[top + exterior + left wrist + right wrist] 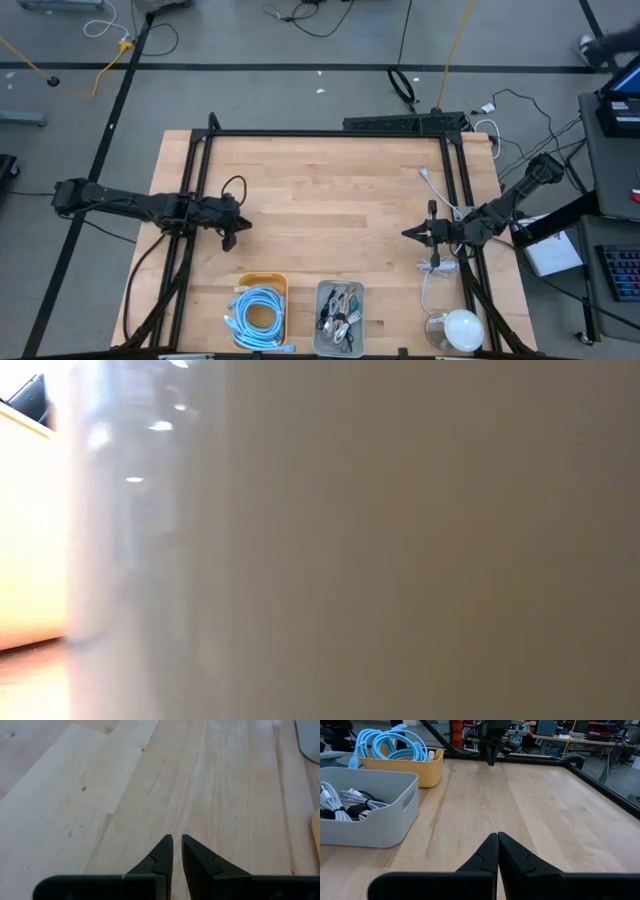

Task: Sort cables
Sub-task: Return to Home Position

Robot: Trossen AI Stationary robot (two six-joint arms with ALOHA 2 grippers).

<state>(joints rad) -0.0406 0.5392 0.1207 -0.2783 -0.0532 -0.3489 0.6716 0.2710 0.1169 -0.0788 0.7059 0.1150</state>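
Observation:
Several light-blue cable loops (256, 312) (395, 742) lie coiled in a yellow bin (281, 285) (427, 770) at the table's near edge. Thinner black, white and grey bundles (339, 310) (350, 802) lie in the grey bin (321, 335) (380, 815) to its right. My left gripper (229, 238) (177, 838) hovers over bare wood on the left side of the table, fingers together and empty. My right gripper (407, 234) (498, 835) hangs over bare wood on the right, shut and empty, pointing toward the left arm (491, 750).
A white cord (432, 185) runs along the right rail down to a round white object (461, 326) at the near right corner. A black frame (330, 133) borders the table. A grey surface (400, 540) fills the low view. Bare wood (330, 210) lies between the grippers.

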